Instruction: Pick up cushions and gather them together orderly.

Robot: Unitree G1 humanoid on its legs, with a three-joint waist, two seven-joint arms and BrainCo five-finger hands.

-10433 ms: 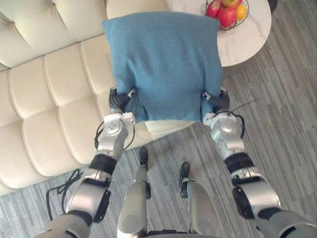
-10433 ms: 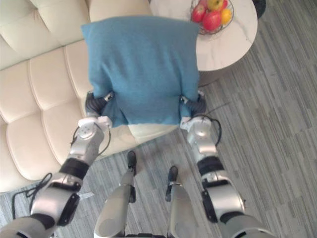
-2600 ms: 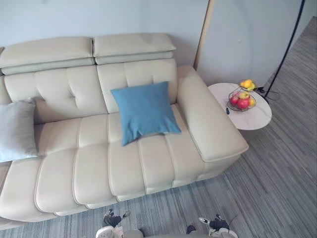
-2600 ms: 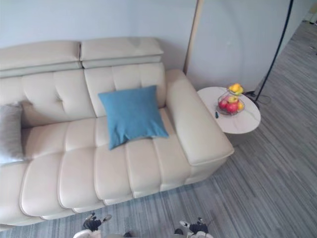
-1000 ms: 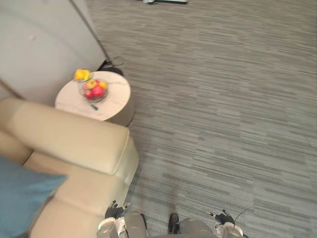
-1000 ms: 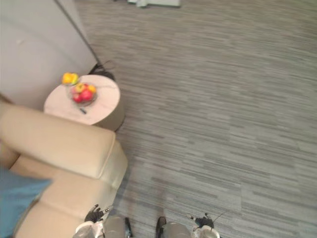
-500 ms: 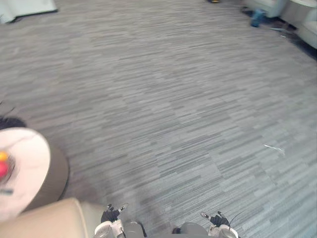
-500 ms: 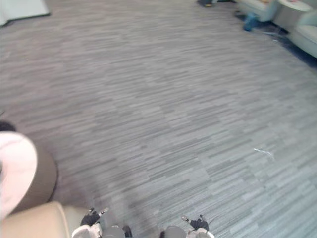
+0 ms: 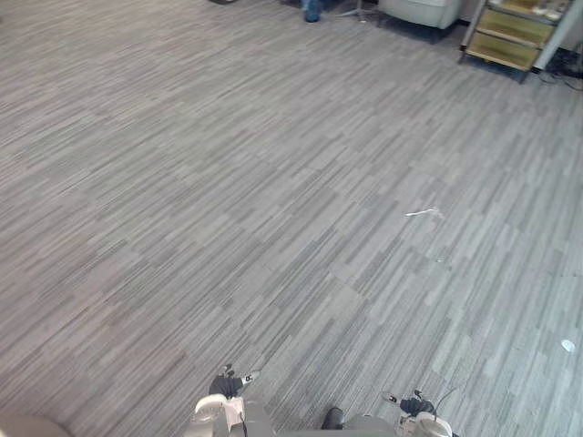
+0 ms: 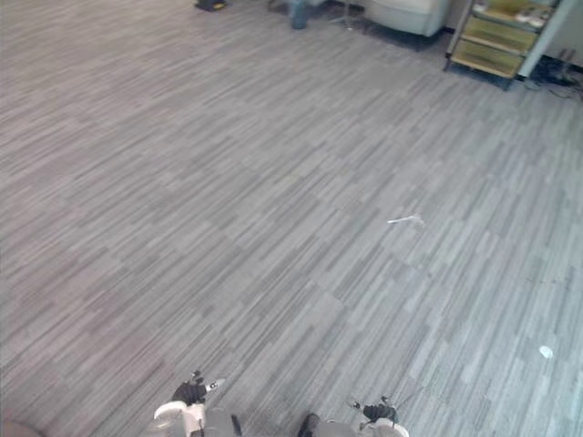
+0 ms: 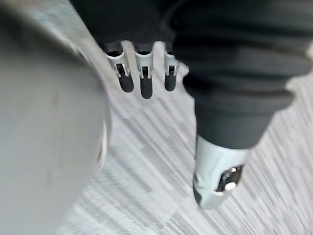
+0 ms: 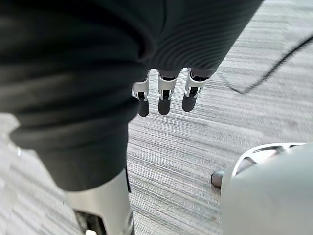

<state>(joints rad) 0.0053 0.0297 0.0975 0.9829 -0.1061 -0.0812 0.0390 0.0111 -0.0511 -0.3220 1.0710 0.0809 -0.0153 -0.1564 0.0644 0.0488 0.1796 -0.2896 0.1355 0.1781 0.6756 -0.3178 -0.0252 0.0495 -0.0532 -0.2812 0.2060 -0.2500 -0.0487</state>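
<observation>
The robot's view has swung off the sofa onto bare grey carpet (image 9: 273, 182), left hand (image 11: 141, 66) and right hand (image 12: 164, 94) both slack and empty, so it is likely turning to find another cushion.

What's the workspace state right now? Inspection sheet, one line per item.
Surface: grey striped carpet.
Job's things: nothing seen.
Clutter: white scrap and white speck lying on the carpet.
Robot hands: left robot hand open, fingers straight, holding nothing; right robot hand open, holding nothing; both over the carpet.
Cables: dark cables on the floor beside the shelf unit.
Surroundings: shelf unit and pale seat at the far edge.
</observation>
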